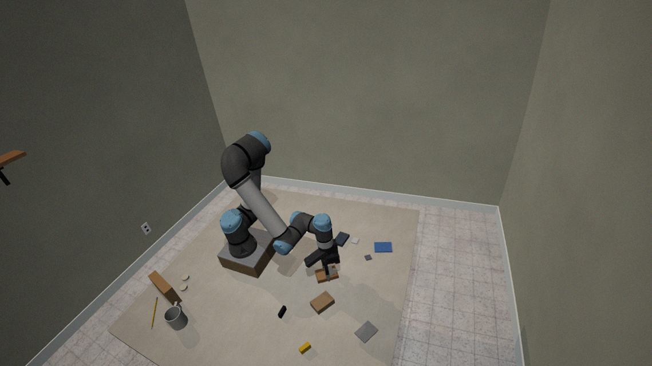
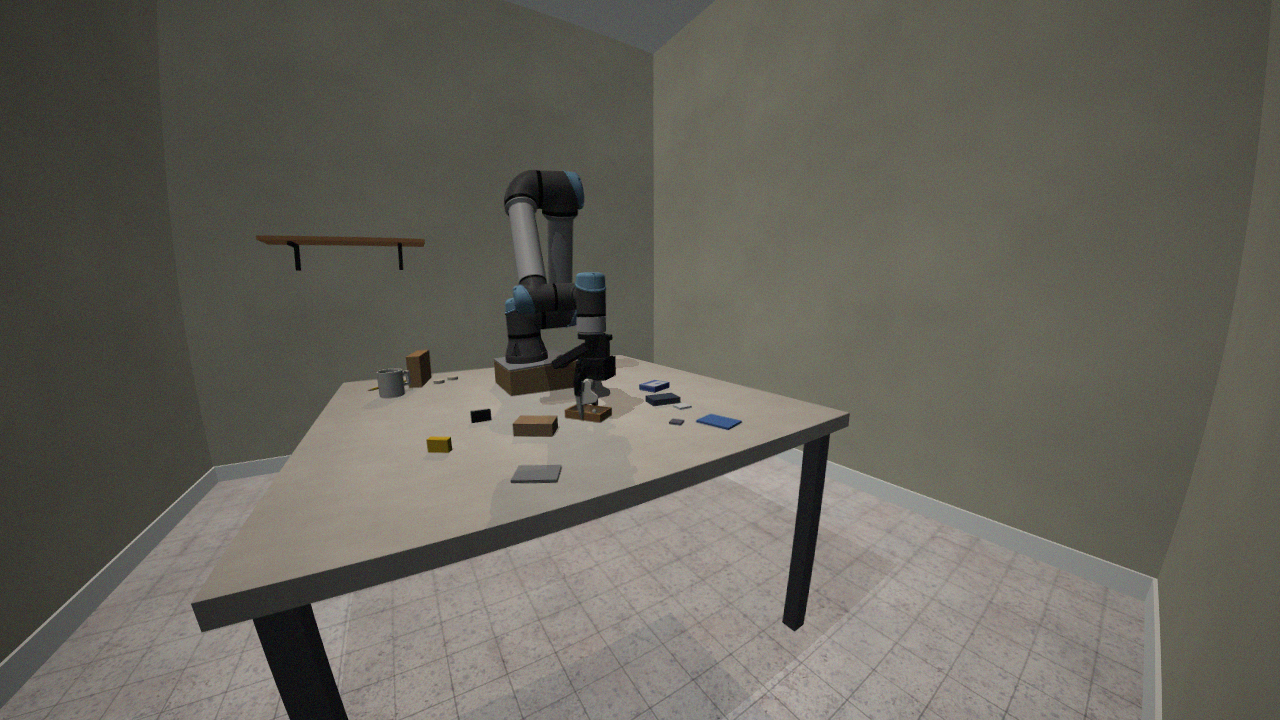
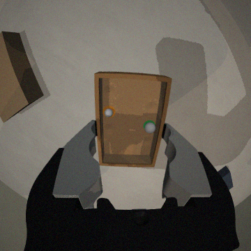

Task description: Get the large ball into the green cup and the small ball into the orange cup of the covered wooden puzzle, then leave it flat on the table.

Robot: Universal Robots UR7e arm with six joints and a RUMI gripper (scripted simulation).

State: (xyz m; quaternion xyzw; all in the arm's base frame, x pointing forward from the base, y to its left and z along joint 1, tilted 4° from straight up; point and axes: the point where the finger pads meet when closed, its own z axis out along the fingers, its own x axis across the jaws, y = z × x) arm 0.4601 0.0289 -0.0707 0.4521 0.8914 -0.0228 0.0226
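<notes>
The covered wooden puzzle point(image 3: 132, 118) is a flat brown tray with a raised rim, and my gripper point(image 3: 129, 123) is shut on its two long sides near the close end. The small ball point(image 3: 109, 112) sits in the orange cup at the left. The large ball point(image 3: 150, 127) sits in the green cup at the right. In the top and exterior views the puzzle point(image 1: 324, 275) point(image 2: 588, 412) lies level under the gripper point(image 1: 327, 270), low at the table top. I cannot tell whether it touches the table.
A brown block point(image 1: 321, 301) point(image 3: 14, 74) lies close by, with a black block point(image 1: 281, 311), a yellow block point(image 1: 304, 347) and a grey tile point(image 1: 365, 331) further out. A blue tile point(image 1: 382, 247) and a dark tile point(image 1: 341, 238) lie beside the arm. A mug point(image 1: 175, 317) stands far left.
</notes>
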